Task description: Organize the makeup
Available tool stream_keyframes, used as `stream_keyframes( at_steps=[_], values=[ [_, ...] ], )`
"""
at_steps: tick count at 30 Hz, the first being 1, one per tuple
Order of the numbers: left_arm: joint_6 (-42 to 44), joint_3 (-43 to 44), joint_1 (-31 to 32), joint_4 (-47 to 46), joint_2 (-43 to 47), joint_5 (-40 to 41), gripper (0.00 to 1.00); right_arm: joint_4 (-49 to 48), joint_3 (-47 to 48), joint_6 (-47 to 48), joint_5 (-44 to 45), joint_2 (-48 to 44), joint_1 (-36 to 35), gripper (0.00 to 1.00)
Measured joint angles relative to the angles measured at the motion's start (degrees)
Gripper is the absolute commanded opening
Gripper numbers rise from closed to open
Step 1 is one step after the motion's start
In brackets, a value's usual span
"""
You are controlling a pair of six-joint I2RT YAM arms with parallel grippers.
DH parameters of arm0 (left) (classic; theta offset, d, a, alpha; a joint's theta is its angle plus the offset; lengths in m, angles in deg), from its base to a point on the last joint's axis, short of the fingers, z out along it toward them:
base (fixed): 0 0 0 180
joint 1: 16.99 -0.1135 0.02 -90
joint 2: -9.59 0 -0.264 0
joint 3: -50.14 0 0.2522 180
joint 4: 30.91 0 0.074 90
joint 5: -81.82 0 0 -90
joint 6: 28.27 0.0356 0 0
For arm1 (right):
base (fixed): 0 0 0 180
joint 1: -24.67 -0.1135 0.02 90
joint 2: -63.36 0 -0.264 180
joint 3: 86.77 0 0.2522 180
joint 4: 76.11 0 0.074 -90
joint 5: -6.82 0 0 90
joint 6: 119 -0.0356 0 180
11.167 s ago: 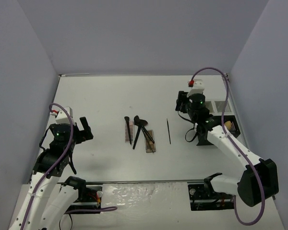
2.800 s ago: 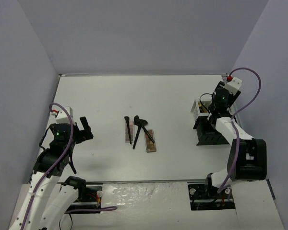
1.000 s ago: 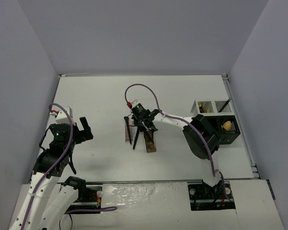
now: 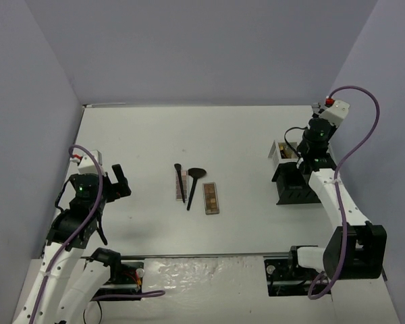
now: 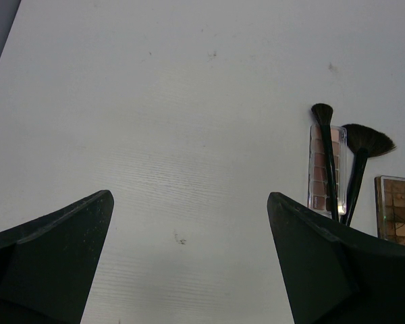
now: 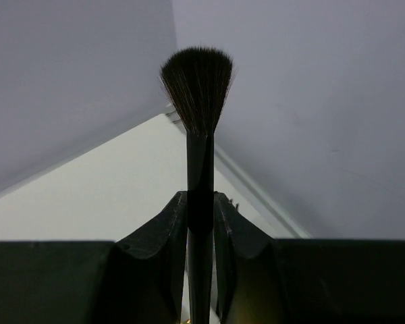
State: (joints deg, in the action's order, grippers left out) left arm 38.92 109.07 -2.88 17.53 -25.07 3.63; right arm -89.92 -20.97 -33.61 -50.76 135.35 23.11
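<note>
Makeup brush [image 6: 196, 135], pinched in our right hand [image 6: 201, 202], has come from the middle to above the organizer rack [image 4: 298, 190] at 3 o'clock; we have two brushes [image 4: 196, 173] and two palettes [image 4: 210, 198] left there.

A white tabletop [image 4: 243, 135] is enclosed on three sides by plain pale lilac-grey walls [image 4: 189, 47]. Between the jaws of the left gripper [image 5: 189, 196] its surface is seen faintly speckled and scuffed. Above the jaws of the right gripper [image 6: 200, 202] two walls are joined in a corner, lit softly and evenly
</note>
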Motion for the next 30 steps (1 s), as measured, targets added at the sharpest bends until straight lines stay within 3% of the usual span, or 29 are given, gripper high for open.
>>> stream_keyframes(
  at_steps=[7, 20, 24, 26, 27, 30],
  values=[
    [0.00, 0.00, 0.00, 0.00, -0.02, 0.00, 0.97, -10.37, -0.98, 1.24, 1.51, 5.50, 6.92, 0.00],
    [0.00, 0.00, -0.11, 0.00, -0.89, 0.02, 0.97, -22.16, -3.82, 2.59, 0.53, 16.51, 7.53, 0.00],
    [0.00, 0.00, -0.33, 0.00, -0.96, 0.02, 0.97, -24.13, -5.33, 2.59, 0.10, 18.35, 7.53, 0.15],
    [0.00, 0.00, -0.36, 0.00, -0.98, 0.01, 0.97, -24.97, -6.53, 2.54, -0.13, 18.35, 7.52, 0.27],
    [0.00, 0.00, -0.37, 0.00, -0.98, 0.00, 0.97, -25.32, -7.11, 2.48, -0.30, 18.34, 7.51, 0.27],
    [0.00, 0.00, -0.37, 0.00, -0.98, 0.00, 0.97, -25.22, -8.59, 1.90, -1.23, 17.59, 7.46, 0.48]
  ],
)
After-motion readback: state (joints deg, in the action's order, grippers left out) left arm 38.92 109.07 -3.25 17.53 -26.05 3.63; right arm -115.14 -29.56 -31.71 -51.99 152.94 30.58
